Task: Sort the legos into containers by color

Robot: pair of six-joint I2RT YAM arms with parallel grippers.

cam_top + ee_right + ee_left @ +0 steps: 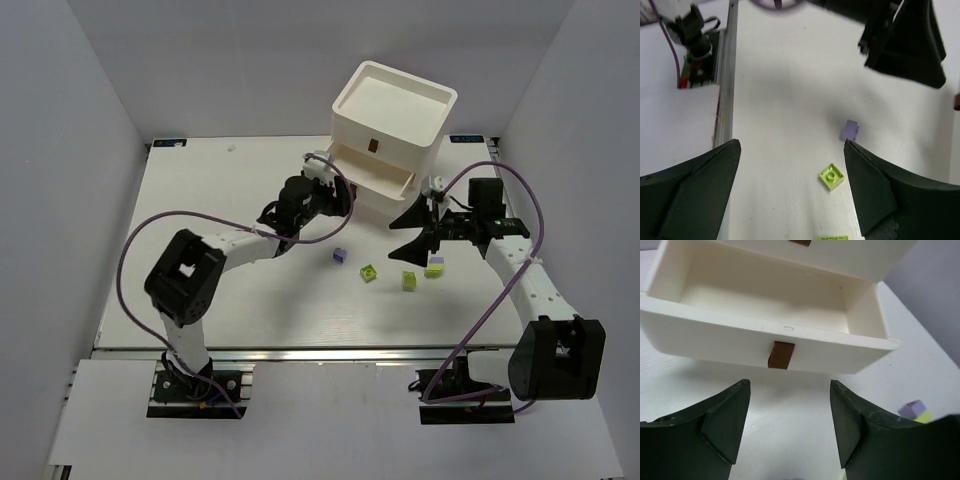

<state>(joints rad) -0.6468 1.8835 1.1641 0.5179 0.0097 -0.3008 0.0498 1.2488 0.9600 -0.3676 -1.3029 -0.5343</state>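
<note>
You are near the start, I judge: the lower drawer (730, 332) stands pulled out, what shows of its inside is bare, and no brick is sorted. The pale purple brick (849, 130), the lime brick (832, 177) and a second lime brick (409, 280) lie loose on the table (230, 290). Your left gripper (789, 390) is spread wide and holds nothing, facing the drawer's brown handle (781, 355). Your right gripper (791, 146), open wider and bare, has the purple and lime bricks ahead of its jaws, untouched.

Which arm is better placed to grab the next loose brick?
Right. The right tool, open, hovers near the lime brick and purple brick, both in its wrist view; the left tool faces the open drawer.
</note>
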